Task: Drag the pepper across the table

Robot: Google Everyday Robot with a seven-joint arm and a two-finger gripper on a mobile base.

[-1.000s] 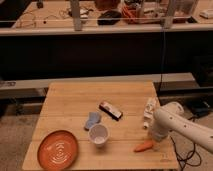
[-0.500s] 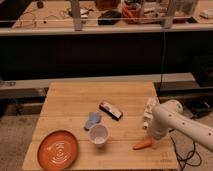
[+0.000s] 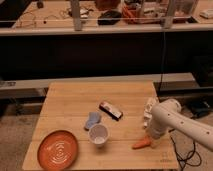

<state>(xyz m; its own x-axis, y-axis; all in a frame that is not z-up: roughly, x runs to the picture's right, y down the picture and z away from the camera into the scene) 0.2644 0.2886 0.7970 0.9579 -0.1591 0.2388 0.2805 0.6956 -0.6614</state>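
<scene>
Pepper lies near the tabletop's front edge, toward the right side of your view. It is a small orange, tapered piece with its thick end under the arm. Compared with a second ago it has crept only slightly toward the left of your view, and the arm has shifted with it by about as little. Everything else on the tabletop has stayed where it was.

The gripper is at the end of the smooth white, tube-shaped arm that comes in from the lower right. It hangs just above the pepper's thick end, close enough to look in contact. You cannot tell whether it has hold of the pepper, because the arm's bulk hides that spot.

The tabletop is pale wood laid in long planks, with a matte grain.

- A round orange plate with a pale swirl pattern sits at the front left, and nothing lies on it.
- A white cup stands upright just right of the plate, and you see only a pale inside.
- A small soft-looking blue-grey cloth lies just behind the cup.
- A dark, flat rectangular packet lies at an angle near the cloth, at mid-table.
</scene>
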